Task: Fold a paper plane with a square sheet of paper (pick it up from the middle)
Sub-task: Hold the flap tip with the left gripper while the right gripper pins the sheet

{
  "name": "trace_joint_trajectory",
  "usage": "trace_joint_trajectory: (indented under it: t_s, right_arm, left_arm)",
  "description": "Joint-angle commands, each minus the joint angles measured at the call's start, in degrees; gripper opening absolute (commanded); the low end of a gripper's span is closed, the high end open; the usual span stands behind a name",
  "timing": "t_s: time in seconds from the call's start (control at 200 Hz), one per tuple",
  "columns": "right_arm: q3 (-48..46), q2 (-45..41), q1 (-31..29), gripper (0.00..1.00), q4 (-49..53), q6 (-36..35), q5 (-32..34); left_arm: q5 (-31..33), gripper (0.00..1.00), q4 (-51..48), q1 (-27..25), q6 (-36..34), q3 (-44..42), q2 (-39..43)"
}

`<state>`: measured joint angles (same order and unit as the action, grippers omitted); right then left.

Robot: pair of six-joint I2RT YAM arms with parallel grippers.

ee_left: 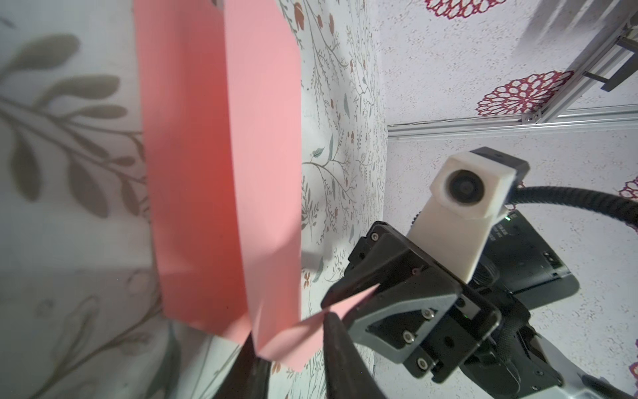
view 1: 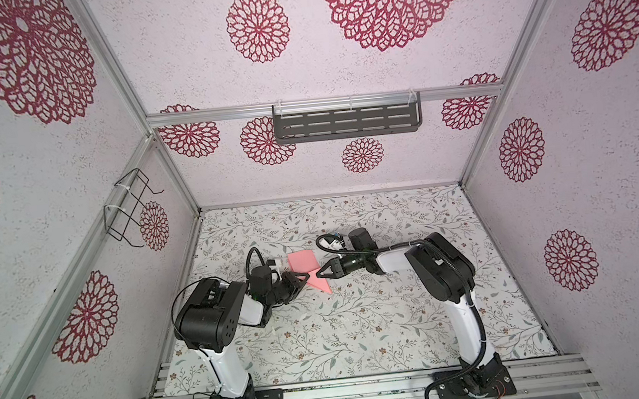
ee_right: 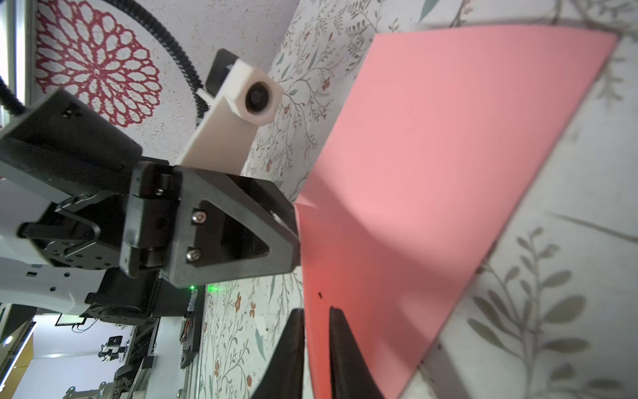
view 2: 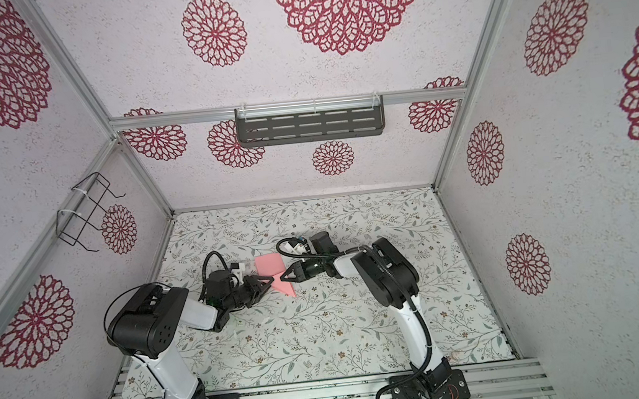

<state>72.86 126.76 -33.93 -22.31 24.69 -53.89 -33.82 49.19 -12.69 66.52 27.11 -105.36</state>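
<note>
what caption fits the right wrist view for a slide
Right gripper straddles one edge of the creased pink sheet while the left gripper sits at its opposite edge, floral table behind.

Both arms reach low inward, left hand parted, nearly tip-to-tip with right hand.

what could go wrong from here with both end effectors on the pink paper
1. The left end effector and right end effector both straddle the pink paper with jaws slightly apart, so it may slip out or sag.
2. They face each other closely from opposite sides; pulling could tear it, and closing in could bump them together.
</note>
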Motion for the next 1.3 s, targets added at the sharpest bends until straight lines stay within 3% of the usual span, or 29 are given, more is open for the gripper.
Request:
trace_joint_trajectory:
  t_s: [0.0,0.35,0.77,0.996,1.291]
  right_arm:
    - [1.9,-1.2,0.4,0.2,5.5,-4.9,4.0]
    - [4.5,0.1,-0.1,0.19,14.0,-8.6,9.5]
    - [5.2,-0.6,-0.2,0.2,14.6,-8.6,11.5]
    - [4.5,-0.6,-0.2,0.21,14.6,-8.0,13.7]
    - [4.7,-0.1,-0.1,0.17,15.8,-8.1,15.6]
  left_arm:
    - [-0.5,0.28,2.9,0.5,0.4,0.3,-0.9]
    - [-1.6,0.27,2.4,0.5,-0.3,2.4,-3.2]
    - [-1.9,0.23,-0.8,0.5,-1.8,5.3,-4.9]
    - [-1.2,0.32,-1.3,0.5,-2.0,5.7,-5.3]
    - [0.1,0.29,-1.2,0.6,-1.5,6.0,-6.0]
